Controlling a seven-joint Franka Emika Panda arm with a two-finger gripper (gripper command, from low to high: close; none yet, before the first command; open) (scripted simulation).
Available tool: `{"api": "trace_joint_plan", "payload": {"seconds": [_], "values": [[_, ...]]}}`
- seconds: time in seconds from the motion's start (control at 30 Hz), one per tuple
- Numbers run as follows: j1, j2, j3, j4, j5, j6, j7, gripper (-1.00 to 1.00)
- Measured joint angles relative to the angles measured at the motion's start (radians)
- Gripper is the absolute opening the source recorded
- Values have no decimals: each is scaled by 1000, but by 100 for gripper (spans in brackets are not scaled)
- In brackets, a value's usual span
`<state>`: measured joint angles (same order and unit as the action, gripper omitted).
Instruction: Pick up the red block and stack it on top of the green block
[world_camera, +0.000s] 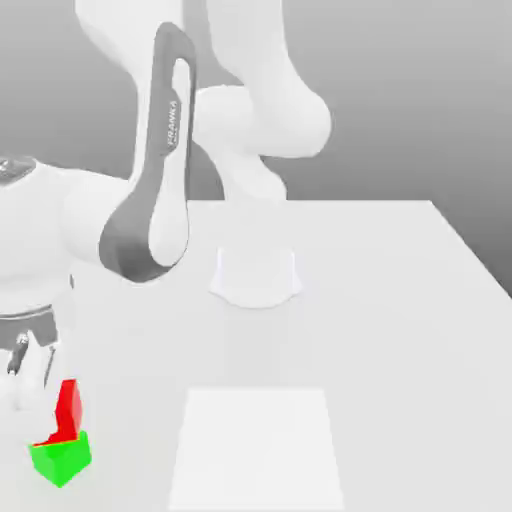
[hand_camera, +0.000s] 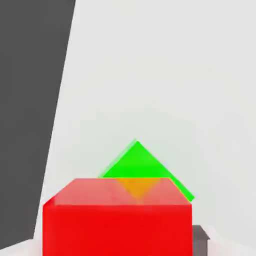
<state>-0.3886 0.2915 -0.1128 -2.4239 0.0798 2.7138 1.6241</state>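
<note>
Lettering "FRANKA" marks the arm; red block is held just above green block, gripper grasping.

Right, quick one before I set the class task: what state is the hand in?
Hand: closed on the red block, above the green block.

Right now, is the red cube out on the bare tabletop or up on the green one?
Neither, held just above the green cube: the exterior view shows the red cube directly above it.
</note>
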Motion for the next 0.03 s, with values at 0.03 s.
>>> {"api": "trace_joint_plan", "payload": {"seconds": [0.03], "values": [[0, 0, 0, 0, 0, 0, 0, 100]]}}
